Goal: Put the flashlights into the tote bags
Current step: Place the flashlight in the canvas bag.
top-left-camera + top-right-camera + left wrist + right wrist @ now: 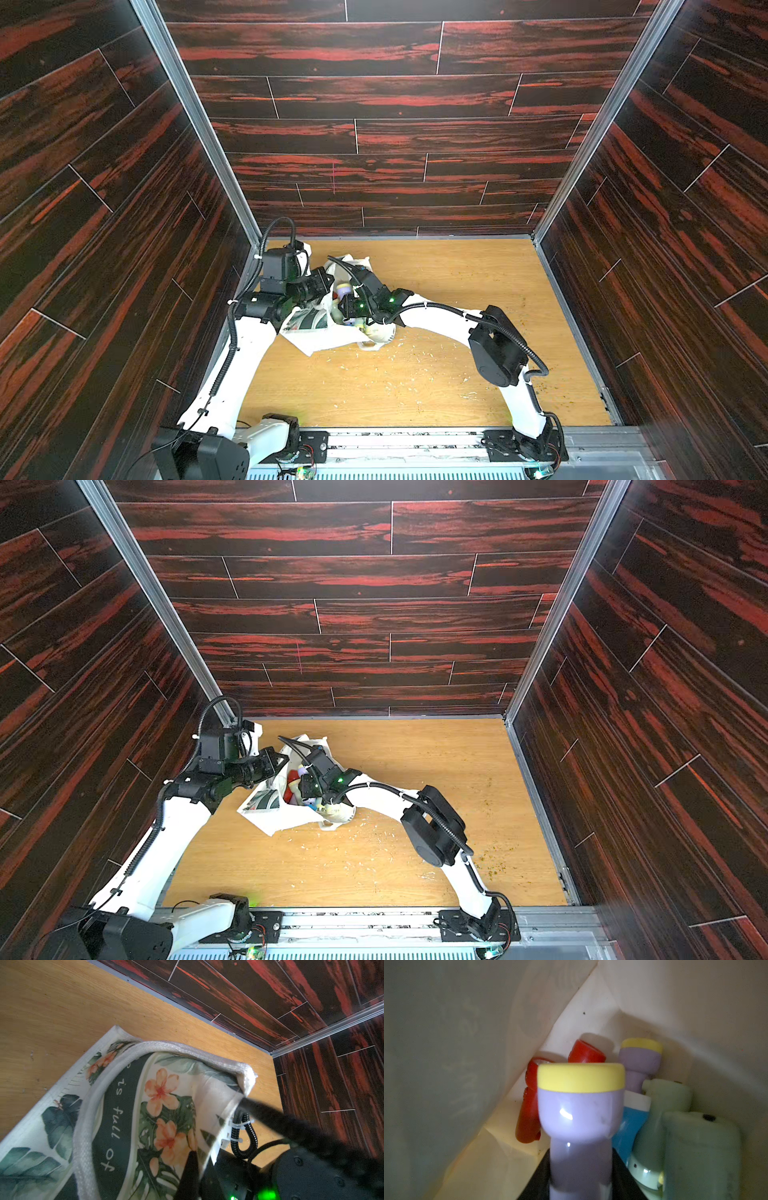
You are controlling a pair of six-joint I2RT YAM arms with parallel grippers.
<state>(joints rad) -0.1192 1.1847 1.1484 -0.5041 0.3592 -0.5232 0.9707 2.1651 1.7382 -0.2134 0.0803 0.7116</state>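
Closest to the right wrist lens is a glossy plastic lavender flashlight (581, 1118), a slim barrel flaring into a wide head capped by a yellow rim. The barrel sits between the dark fingers (623, 1176) of the right gripper (581, 1169), which press on it from both sides. Its head points away from the wrist, deeper into the bag.

Beyond it, packed against the inner fold of the cloth, lie:
- two red plastic flashlights (529, 1118) (586, 1054)
- a second lavender flashlight with a yellow rim (640, 1059)
- a bright blue flashlight with a white band (630, 1126), just beside the held one's head
- two pale greenish-white flashlights (668, 1101) (699, 1157), one overlapping the other

All of them rest inside the off-white cloth tote bag (309, 338). The bag lies crumpled at the far left of the light wooden table (415, 395), with its mouth open toward the right arm. The left wrist view shows its print of green leaves, orange flowers and a dark panel with white script.

The left gripper (244, 1101) is clamped on the bag's woven hem, and one finger is partly hidden behind the cloth. The pinched edge is raised off the table.

In both top views the right gripper reaches into the mouth, where a red head (293, 777) shows. Small white scraps (399, 357) dot the table on the near side of the bag.
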